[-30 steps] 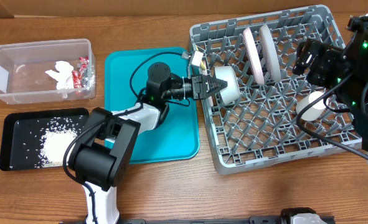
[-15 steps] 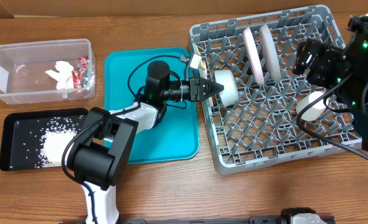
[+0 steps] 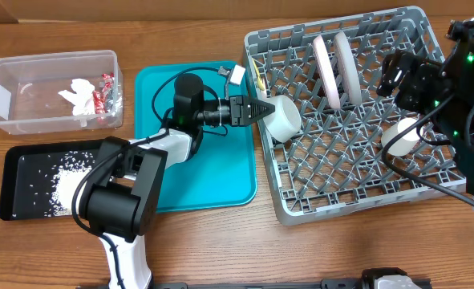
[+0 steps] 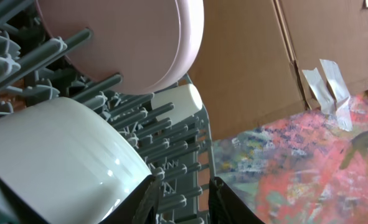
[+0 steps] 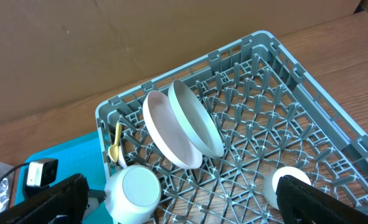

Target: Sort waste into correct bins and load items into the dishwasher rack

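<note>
The grey dishwasher rack (image 3: 357, 172) holds two upright plates, pale pink and white. It also holds a small white cup (image 3: 401, 136), yellow cutlery (image 3: 258, 78) and a small pale bowl (image 3: 281, 117) lying tilted by its left wall. My left gripper (image 3: 261, 107) is just left of the bowl, slightly open and empty. In the left wrist view the bowl (image 4: 59, 155) lies beside the left finger (image 4: 185, 202). My right gripper (image 5: 184, 211) is wide open and empty above the rack, with the bowl (image 5: 134, 190) and cup (image 5: 283, 185) below it.
The clear tub (image 3: 12, 108) at the far left holds a napkin (image 3: 78, 96) and foil wrappers (image 3: 104, 96). The black tray (image 3: 28, 160) holds rice grains (image 3: 74, 183). The teal tray (image 3: 212, 172) lies under my left arm. The right arm (image 3: 453, 96) hangs over the rack's right side.
My left gripper has let go of the bowl and drawn back left to the rack's edge. The bowl still lies tilted. The right arm has not moved.
</note>
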Controlling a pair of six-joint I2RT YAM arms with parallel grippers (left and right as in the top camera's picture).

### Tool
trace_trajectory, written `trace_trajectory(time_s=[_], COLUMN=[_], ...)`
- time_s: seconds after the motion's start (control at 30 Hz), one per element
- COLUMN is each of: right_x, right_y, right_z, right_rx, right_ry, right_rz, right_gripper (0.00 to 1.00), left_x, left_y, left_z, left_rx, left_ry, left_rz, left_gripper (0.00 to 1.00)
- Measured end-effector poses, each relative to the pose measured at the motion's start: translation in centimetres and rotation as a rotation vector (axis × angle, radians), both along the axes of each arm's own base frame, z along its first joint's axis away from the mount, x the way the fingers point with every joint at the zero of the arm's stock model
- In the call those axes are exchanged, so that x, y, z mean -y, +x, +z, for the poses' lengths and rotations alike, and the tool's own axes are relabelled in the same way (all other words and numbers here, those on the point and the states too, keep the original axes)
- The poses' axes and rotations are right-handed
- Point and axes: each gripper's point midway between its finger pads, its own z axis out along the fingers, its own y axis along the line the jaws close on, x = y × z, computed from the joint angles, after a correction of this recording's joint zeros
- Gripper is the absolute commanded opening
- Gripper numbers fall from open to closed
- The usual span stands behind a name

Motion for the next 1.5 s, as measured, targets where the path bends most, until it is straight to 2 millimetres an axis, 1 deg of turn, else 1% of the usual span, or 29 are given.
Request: trace_trajectory(time_s=[0.1, 0.17, 0.23, 0.27, 0.3, 0.33, 0.37, 0.4, 0.53, 0.67, 0.73, 0.87, 0.97, 1.0, 1.07, 1.1, 1.13, 1.2, 1.27, 1.37, 1.4, 1.5], right_x=[0.0, 0.0, 0.0, 0.0, 0.0, 0.0, 0.0, 0.0, 0.0, 0.0, 0.0, 0.0, 0.0, 0.0, 0.0, 0.0, 0.0, 0.0, 0.0, 0.0, 0.0, 0.0], right_y=[0.0, 0.0, 0.0, 0.0, 0.0, 0.0, 0.0, 0.0, 0.0, 0.0, 0.0, 0.0, 0.0, 0.0, 0.0, 0.0, 0.0, 0.0, 0.0, 0.0, 0.0, 0.0], right_z=[0.0, 0.0, 0.0, 0.0, 0.0, 0.0, 0.0, 0.0, 0.0, 0.0, 0.0, 0.0, 0.0, 0.0, 0.0, 0.0, 0.0, 0.0, 0.0, 0.0, 0.0, 0.0], right_rx=[0.000, 0.000, 0.000, 0.001, 0.000, 0.000, 0.000, 0.000, 0.000, 0.000, 0.000, 0.000, 0.000, 0.001, 0.001, -0.001, 0.000, 0.000, -0.001, 0.000, 0.000, 0.000], right_ry=[0.000, 0.000, 0.001, 0.000, 0.000, 0.000, 0.000, 0.000, 0.000, 0.000, 0.000, 0.000, 0.000, 0.000, 0.000, 0.000, 0.000, 0.000, 0.000, 0.000, 0.000, 0.000], right_rz=[0.000, 0.000, 0.000, -0.001, 0.000, 0.000, 0.001, 0.000, 0.000, 0.000, 0.000, 0.000, 0.000, 0.000, -0.001, 0.000, 0.000, 0.000, 0.000, -0.001, 0.000, 0.000], right_gripper=[1.00, 1.00, 1.00, 1.00, 1.00, 1.00, 1.00, 1.00, 1.00, 1.00, 1.00, 1.00, 1.00, 1.00, 1.00, 1.00, 1.00, 1.00, 1.00, 1.00, 1.00, 1.00], left_x=[-0.7, -1.3, -2.0, -2.4, -2.7, -3.2, -3.6, -3.9, -5.8, -7.3, -7.9, -8.5, -9.0, -9.1, -9.6, -10.0, -10.5, -12.0, -13.7, -16.5, -17.5, -22.0], left_y=[0.2, 0.4, 0.5, 0.6, 0.7, 0.8, 0.9, 1.0, 1.0, 0.4, -0.3, -1.2, -0.9, -0.6, 0.1, 0.4, 0.6, 0.8, 0.7, 0.2, -0.2, -2.4], left_z=[0.7, 1.5, 2.2, 2.7, 3.0, 3.5, 3.9, 4.4, 7.5, 11.6, 13.9, 17.1, 18.6, 18.9, 18.7, 18.2, 17.2, 15.8, 14.9, 14.7, 14.6, 13.6], left_rx=[0.030, 0.061, 0.091, 0.108, 0.116, 0.125, 0.130, 0.131, 0.154, 0.217, 0.249, 0.216, 0.144, 0.098, 0.007, -0.043, -0.096, -0.162, -0.168, -0.137, -0.136, -0.185], left_ry=[-0.019, -0.037, -0.055, -0.065, -0.071, -0.077, -0.081, -0.085, -0.101, -0.120, -0.129, -0.126, -0.098, -0.073, -0.010, 0.039, 0.115, 0.277, 0.445, 0.652, 0.716, 0.954], left_rz=[-0.004, -0.009, -0.013, -0.012, -0.012, -0.008, -0.004, 0.001, 0.026, 0.052, 0.063, 0.101, 0.158, 0.193, 0.268, 0.312, 0.369, 0.485, 0.584, 0.695, 0.723, 0.817], left_gripper=[0.28, 0.29, 0.32, 0.35, 0.43, 0.64, 0.89, 1.00, 1.00, 1.00, 1.00, 1.00, 1.00, 1.00, 1.00, 1.00, 1.00, 1.00, 1.00, 1.00, 1.00, 1.00])
